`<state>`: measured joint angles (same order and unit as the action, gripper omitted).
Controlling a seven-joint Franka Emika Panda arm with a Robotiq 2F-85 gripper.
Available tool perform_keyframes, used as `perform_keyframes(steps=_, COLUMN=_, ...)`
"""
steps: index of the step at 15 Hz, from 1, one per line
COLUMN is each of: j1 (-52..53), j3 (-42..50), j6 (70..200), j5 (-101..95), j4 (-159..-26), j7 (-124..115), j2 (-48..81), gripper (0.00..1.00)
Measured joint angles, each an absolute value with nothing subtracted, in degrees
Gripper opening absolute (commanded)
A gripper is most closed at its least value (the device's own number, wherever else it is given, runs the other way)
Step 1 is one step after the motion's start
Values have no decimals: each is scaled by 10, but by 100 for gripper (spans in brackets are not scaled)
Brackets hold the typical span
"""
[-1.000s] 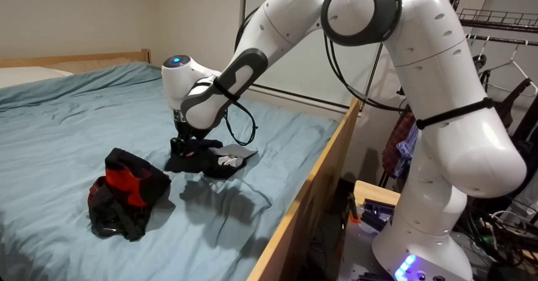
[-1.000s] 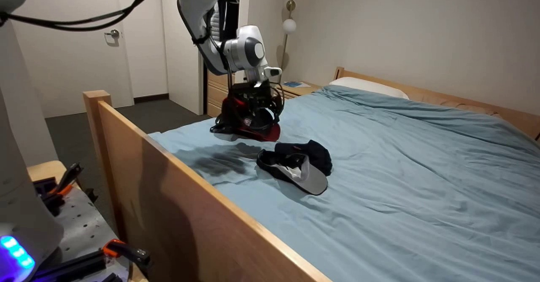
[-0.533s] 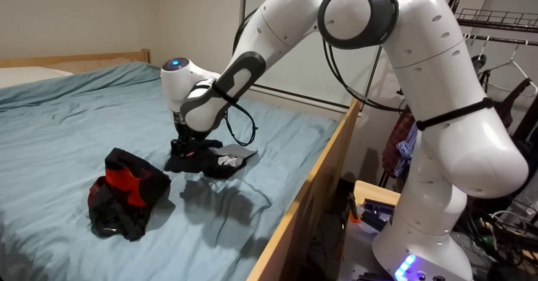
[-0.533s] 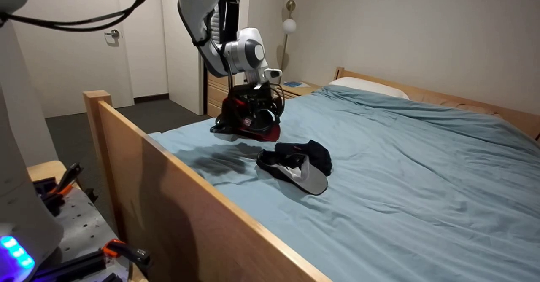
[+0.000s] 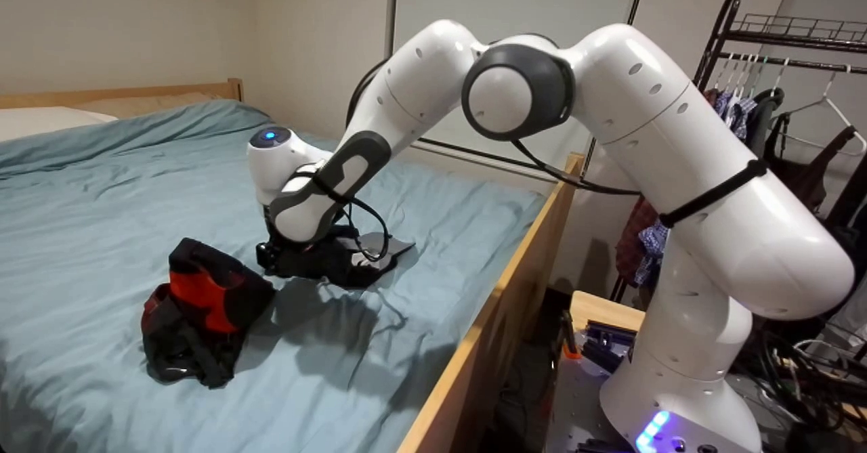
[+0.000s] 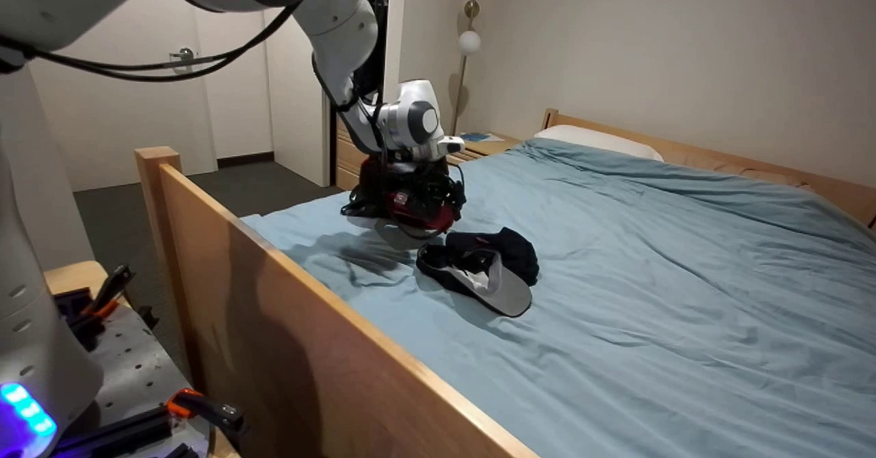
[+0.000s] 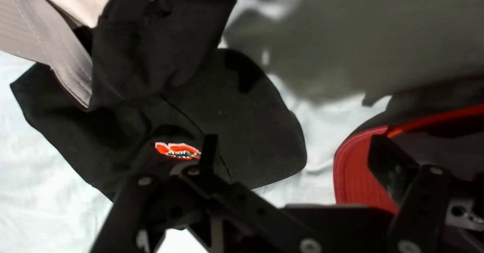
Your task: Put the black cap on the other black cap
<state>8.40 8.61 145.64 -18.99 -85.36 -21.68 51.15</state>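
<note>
A black cap (image 7: pixel 257 132) with a red logo lies on the bed; it also shows in both exterior views (image 5: pixel 305 265) (image 6: pixel 518 256). A second black cap with a grey brim (image 6: pixel 506 295) lies against it with its inside showing (image 5: pixel 359 278); its brim is at the top left of the wrist view (image 7: pixel 34 33). My gripper (image 7: pixel 295 143) is open and empty in the wrist view. One finger appears over the logo cap, the other over the red brim of a red-and-black cap. In an exterior view the gripper (image 5: pixel 267 256) is low beside the logo cap; its fingertips are partly hidden.
The red-and-black cap (image 5: pixel 200 300) lies beside the two black caps; its red brim shows in the wrist view (image 7: pixel 355 177). The blue bed cover (image 6: pixel 650 321) is wrinkled. A wooden bed board (image 6: pixel 308 307) stands between the robot base and the caps.
The arm has moved down, with the gripper lower towards the bed. It has shifted slightly left in an exterior view. The caps have not visibly moved.
</note>
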Motion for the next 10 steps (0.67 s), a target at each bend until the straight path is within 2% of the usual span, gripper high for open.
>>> perform_keyframes(steps=10, j1=148, j3=201, j6=1456, j5=-191, j4=-695, j7=-282, j2=657, gripper=100)
